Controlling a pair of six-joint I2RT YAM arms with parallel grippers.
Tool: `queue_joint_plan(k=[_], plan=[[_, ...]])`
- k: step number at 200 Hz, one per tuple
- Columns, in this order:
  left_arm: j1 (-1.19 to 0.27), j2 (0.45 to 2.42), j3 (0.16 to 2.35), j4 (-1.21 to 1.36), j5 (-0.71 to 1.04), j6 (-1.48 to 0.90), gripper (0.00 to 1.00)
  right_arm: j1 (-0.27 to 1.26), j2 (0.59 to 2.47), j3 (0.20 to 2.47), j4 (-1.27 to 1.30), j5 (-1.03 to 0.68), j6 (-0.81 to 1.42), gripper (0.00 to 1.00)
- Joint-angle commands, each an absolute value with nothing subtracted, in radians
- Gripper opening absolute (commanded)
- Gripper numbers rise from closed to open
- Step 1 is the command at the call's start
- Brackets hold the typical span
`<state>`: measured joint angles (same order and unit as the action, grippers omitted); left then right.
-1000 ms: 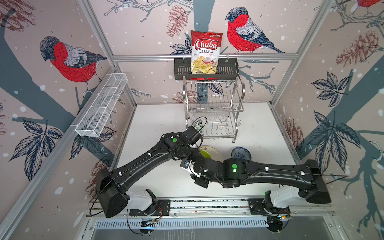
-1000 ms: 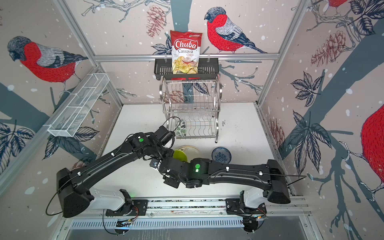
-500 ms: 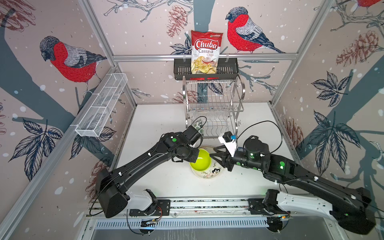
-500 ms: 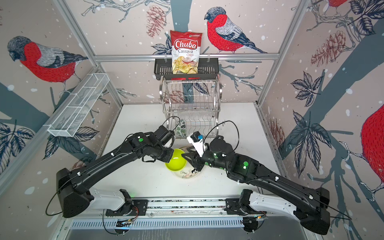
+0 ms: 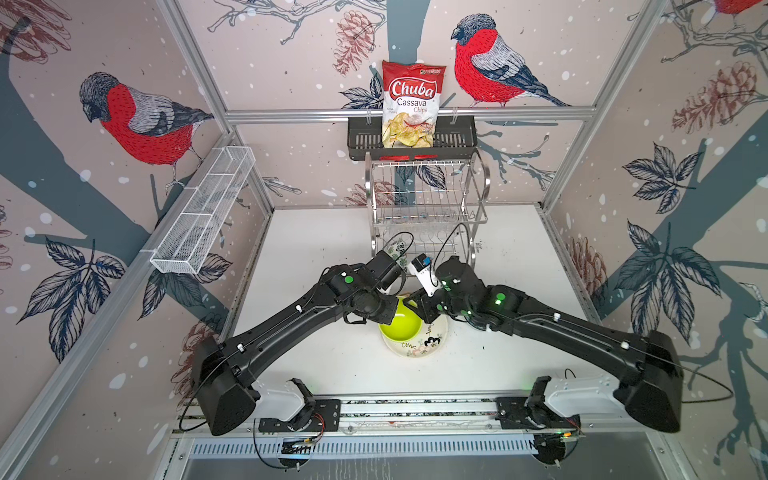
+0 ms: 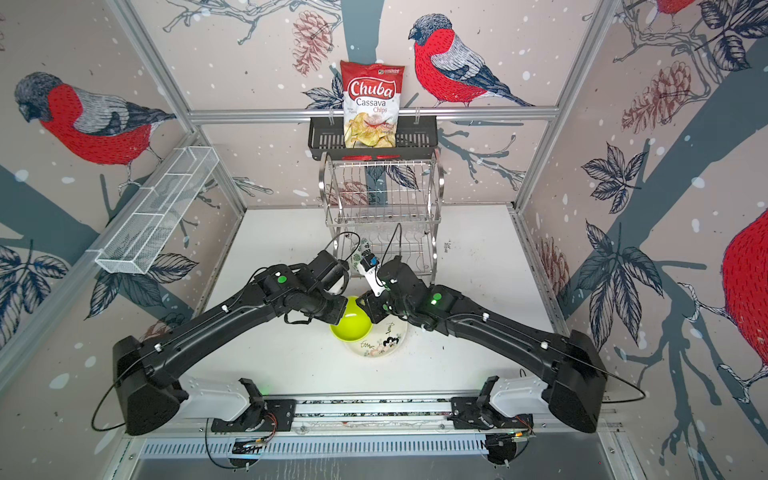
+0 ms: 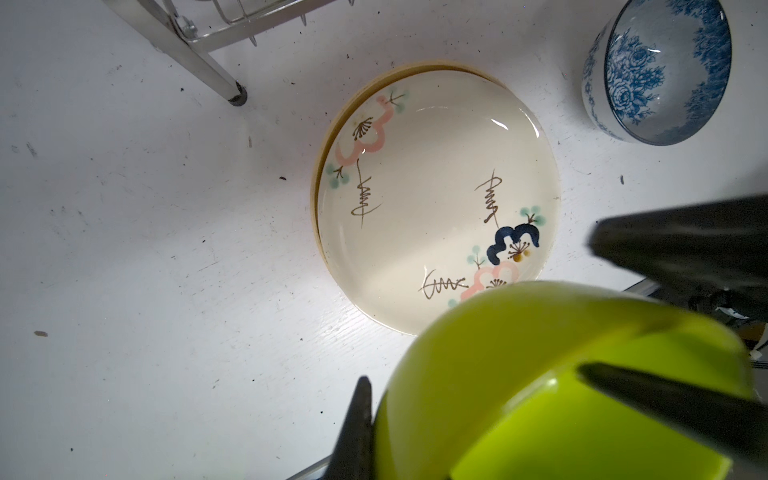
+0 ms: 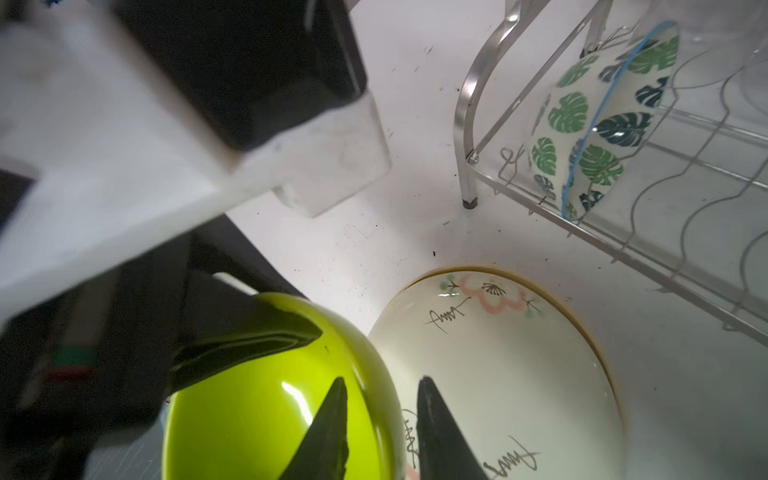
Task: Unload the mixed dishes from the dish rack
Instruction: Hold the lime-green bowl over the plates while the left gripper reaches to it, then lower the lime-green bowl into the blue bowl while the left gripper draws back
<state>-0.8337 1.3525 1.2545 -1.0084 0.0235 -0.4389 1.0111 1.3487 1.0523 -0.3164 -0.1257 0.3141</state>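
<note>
My left gripper [image 5: 392, 318] [image 7: 376, 436] is shut on the near rim of the lime green bowl [image 5: 401, 326] [image 6: 353, 326], which it holds tilted over the edge of the cream floral plate [image 5: 428, 345] [image 7: 436, 187]. That plate lies on a pale yellow plate [image 7: 318, 174]. My right gripper [image 5: 417, 320] [image 8: 382, 380] is open and straddles the bowl's far rim, one finger inside and one outside, with a gap. The green-leaf bowl [image 8: 598, 124] [image 5: 395, 249] leans in the lower tier of the dish rack [image 5: 428, 199] [image 6: 382, 195].
The blue-patterned bowl [image 7: 656, 70] stands on the table beside the plates, hidden under my right arm in both top views. A chips bag [image 5: 411, 104] sits in a black basket [image 5: 361, 141] above the rack. A white mesh tray [image 5: 203, 216] hangs on the left wall.
My right arm has swung back from the front left and its gripper has come onto the lime bowl's rim, its jaws narrowing. My left gripper has held the bowl over the plate.
</note>
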Motion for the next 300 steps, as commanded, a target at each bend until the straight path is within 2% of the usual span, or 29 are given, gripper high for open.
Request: queue_joint_plan(k=[1,8,34,87,115,143,162,207,244,269,300], plan=[[-0.831,1.353,1.251,-1.001,0.014,-0.446,0.00,1.031,1.404,1.080,-0.353,-0.120,0.289,0.25],[-0.831,1.354,1.251,-1.002,0.010,-0.445,0.00,1.040,1.419,1.084,-0.354,-0.117,0.286,0.22],[-0.831,1.367,1.254,-1.003,0.005,-0.446,0.00,1.081,1.454,1.086,-0.344,-0.078,0.286,0.00],[-0.831,1.385,1.256,-0.995,0.009,-0.444,0.00,1.090,1.418,1.060,-0.332,-0.042,0.310,0.00],[-0.831,1.373,1.264,-0.996,-0.007,-0.461,0.35,1.067,1.359,1.024,-0.356,-0.016,0.338,0.00],[-0.828,1.306,1.278,-0.980,-0.095,-0.493,0.67,1.025,1.271,0.954,-0.402,0.026,0.380,0.00],[-0.820,1.227,1.274,-0.949,-0.179,-0.507,0.78,0.978,1.181,0.889,-0.447,0.068,0.432,0.00],[-0.729,1.043,1.203,-0.846,-0.190,-0.505,0.88,0.838,0.967,0.750,-0.579,0.208,0.619,0.00],[-0.694,1.049,1.174,-0.861,-0.156,-0.488,0.88,0.572,0.838,0.644,-0.583,0.108,0.615,0.00],[-0.693,1.053,1.165,-0.857,-0.147,-0.486,0.88,0.446,0.830,0.629,-0.571,0.057,0.590,0.00],[-0.693,1.044,1.170,-0.859,-0.154,-0.481,0.88,0.367,0.904,0.634,-0.547,0.024,0.563,0.00]])
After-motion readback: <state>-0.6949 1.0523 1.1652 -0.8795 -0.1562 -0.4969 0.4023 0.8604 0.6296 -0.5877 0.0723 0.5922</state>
